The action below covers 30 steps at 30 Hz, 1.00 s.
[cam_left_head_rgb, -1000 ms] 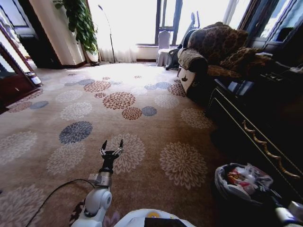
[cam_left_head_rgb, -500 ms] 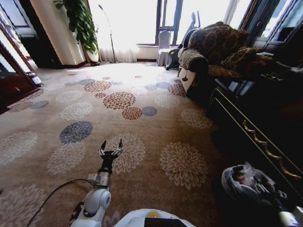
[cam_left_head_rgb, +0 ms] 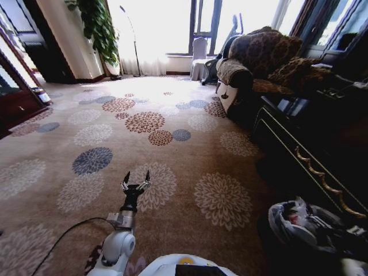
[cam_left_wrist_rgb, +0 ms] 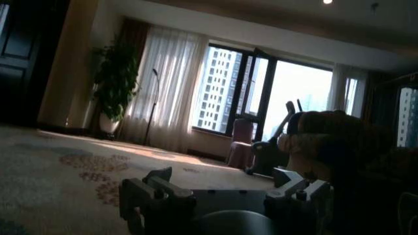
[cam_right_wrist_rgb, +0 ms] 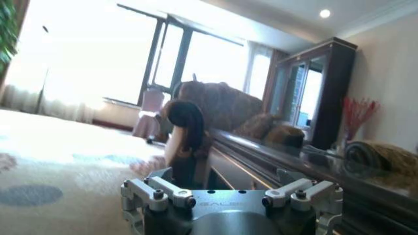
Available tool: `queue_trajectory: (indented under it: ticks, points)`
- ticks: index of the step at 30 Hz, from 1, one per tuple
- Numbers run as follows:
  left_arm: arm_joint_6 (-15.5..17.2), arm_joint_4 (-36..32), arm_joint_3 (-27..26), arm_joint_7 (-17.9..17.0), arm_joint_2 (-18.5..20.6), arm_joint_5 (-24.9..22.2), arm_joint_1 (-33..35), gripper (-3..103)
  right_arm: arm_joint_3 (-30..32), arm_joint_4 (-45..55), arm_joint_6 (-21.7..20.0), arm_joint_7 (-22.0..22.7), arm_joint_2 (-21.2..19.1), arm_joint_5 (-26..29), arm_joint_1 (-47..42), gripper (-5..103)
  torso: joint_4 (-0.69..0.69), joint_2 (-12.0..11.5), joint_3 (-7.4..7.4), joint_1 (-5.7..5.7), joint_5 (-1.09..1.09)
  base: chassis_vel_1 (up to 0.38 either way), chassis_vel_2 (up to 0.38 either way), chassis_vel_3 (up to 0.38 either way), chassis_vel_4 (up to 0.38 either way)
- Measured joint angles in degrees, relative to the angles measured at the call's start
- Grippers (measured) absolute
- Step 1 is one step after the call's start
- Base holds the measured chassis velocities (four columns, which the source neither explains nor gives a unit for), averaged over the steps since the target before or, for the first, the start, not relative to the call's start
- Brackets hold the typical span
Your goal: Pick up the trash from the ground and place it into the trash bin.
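Bin [cam_left_head_rgb: 307, 224] at lower right of the head view, bag bunched over its rim, litter inside.

Against the picture of a second ago, the bin sits lower and further right in the head view and its bag mouth looks more closed over the contents, while the carpet [cam_left_head_rgb: 172, 149] and sofa [cam_left_head_rgb: 259, 57] hold their places, so the bin or its bag has shifted, not the camera. A red scrap shows through the bag; judged from this, at least some trash is already in. No loose litter is visible on the carpet ahead (the far floor is glare-washed). Left pincer [cam_left_head_rgb: 135, 177] hovers over the carpet, fingers spread, holding nothing; the left wrist view [cam_left_wrist_rgb: 225, 188] confirms it empty. The right wrist view adds the right pincer [cam_right_wrist_rgb: 232, 196], also spread and empty, facing the sofa beside a dark cabinet [cam_right_wrist_rgb: 326, 93].
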Motion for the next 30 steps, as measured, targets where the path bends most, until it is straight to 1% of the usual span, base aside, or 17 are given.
queue_trajectory:
  ticks: [1, 3, 5, 6, 8, 9, 10, 11, 14, 15, 19, 20, 22, 23, 24, 28, 30]
  points:
    - [0.00, 0.00, 0.00, 0.00, 0.00, 0.00, 0.00, 100, 0.00, 0.00, 0.00, 0.00, 0.00, 0.00, 0.00, 100, 0.00, 0.00, 0.00, 0.00, 0.00, 0.000, 0.000, 0.000, 0.000]
    - [0.69, -1.18, -0.19, 0.01, 0.12, -0.06, 0.46, 100, -2.81, 7.33, -1.92, 0.00, 1.66, 1.97, -1.04, 100, -0.01, 0.00, 0.00, 0.00, 0.03, 0.000, 0.000, 0.000, 0.000]
    - [1.12, -2.35, -0.63, 0.22, 0.24, 0.57, 1.16, 100, -6.95, 14.40, -6.23, -0.01, 3.28, 2.45, -0.14, 100, -0.01, 0.00, 0.00, 0.00, 0.02, 0.000, 0.000, 0.000, 0.000]
    - [1.12, -2.35, -0.63, 0.22, 0.24, 0.57, 1.16, 100, -6.95, 14.40, -6.23, -0.01, 3.28, 2.45, -0.14, 100, -0.01, 0.00, 0.00, 0.00, 0.02, 0.000, 0.000, 0.000, 0.000]
    - [1.30, -3.18, -0.77, 0.29, 0.14, 1.54, 1.84, 100, -10.76, 17.85, -9.27, 0.01, 3.83, 1.66, 1.95, 100, -0.02, 0.00, 0.00, 0.00, 0.02, 0.000, 0.000, 0.000, 0.000]
    - [1.88, -4.35, -0.72, 0.25, -0.26, 3.05, 3.07, 100, -14.78, 19.94, -11.92, 0.00, 3.65, 0.05, 4.35, 100, 0.00, 0.00, 0.00, 0.00, 0.02, 0.000, 0.000, 0.000, 0.000]
    - [1.88, -4.35, -0.72, 0.25, -0.26, 3.05, 3.07, 100, -14.78, 19.94, -11.92, 0.00, 3.65, 0.05, 4.35, 100, 0.00, 0.00, 0.00, 0.00, 0.02, 0.000, 0.000, 0.000, 0.000]
    - [2.26, -5.20, -0.54, 0.11, -0.64, 4.36, 4.15, 100, -17.55, 20.84, -13.55, -0.01, 3.16, -1.11, 6.18, 100, 0.01, 0.00, 0.00, 0.00, 0.05, 0.000, 0.000, 0.000, 0.000]
    - [2.50, -6.92, 1.27, -0.73, -2.12, 9.04, 7.98, 100, -22.25, 21.96, -17.04, 0.00, 2.71, -2.21, 9.33, 100, 0.02, 0.00, 0.00, 0.00, 0.04, 0.000, 0.000, 0.000, 0.000]
    - [2.41, -7.49, 2.45, -1.37, -2.84, 10.86, 10.15, 100, -24.06, 22.01, -17.72, 0.00, 2.72, -3.02, 9.73, 100, 0.00, 0.00, 0.00, 0.00, 0.05, 0.000, 0.000, 0.000, 0.000]
    - [2.30, -8.51, 3.75, -2.17, -3.72, 12.47, 12.96, 100, -26.07, 21.90, -18.45, 0.00, 3.00, -4.58, 9.88, 100, 0.00, 0.00, 0.00, 0.00, 0.03, 0.000, 0.000, 0.000, 0.000]
    - [2.82, -10.41, 4.73, -3.15, -4.19, 13.65, 15.61, 100, -27.24, 21.52, -18.95, 0.00, 3.58, -6.02, 10.01, 100, 0.00, 0.00, 0.00, 0.00, 0.02, 0.000, 0.000, 0.000, 0.000]
    - [4.20, -13.68, 5.27, -3.70, -3.95, 14.36, 18.46, 100, -28.11, 21.00, -19.40, 0.00, 4.15, -7.39, 10.32, 100, -0.01, 0.00, 0.00, 0.00, 0.03, 0.000, 0.000, 0.000, 0.000]
    - [6.01, -18.08, 5.36, -4.32, -3.45, 14.79, 22.01, 100, -28.90, 20.40, -19.94, 0.01, 4.81, -8.77, 10.90, 100, -0.01, 0.00, 0.00, 0.00, 0.05, 0.000, 0.000, 0.000, 0.000]
    - [6.01, -18.08, 5.36, -4.32, -3.45, 14.79, 22.01, 100, -28.90, 20.40, -19.94, 0.01, 4.81, -8.77, 10.90, 100, -0.01, 0.00, 0.00, 0.00, 0.05, 0.000, 0.000, 0.000, 0.000]
    - [7.81, -25.04, 5.07, -6.64, -3.37, 16.34, 29.42, 100, -30.00, 19.65, -22.41, 0.00, 5.96, -10.48, 12.37, 100, 0.00, 0.00, 0.00, 0.00, 0.05, 0.000, 0.000, 0.000, 0.000]
    - [8.06, -25.84, 4.93, -7.33, -3.47, 16.71, 30.34, 100, -30.14, 19.53, -22.78, 0.00, 5.96, -10.63, 12.61, 100, 0.00, 0.00, 0.00, 0.00, 0.05, 0.000, 0.000, 0.000, 0.000]
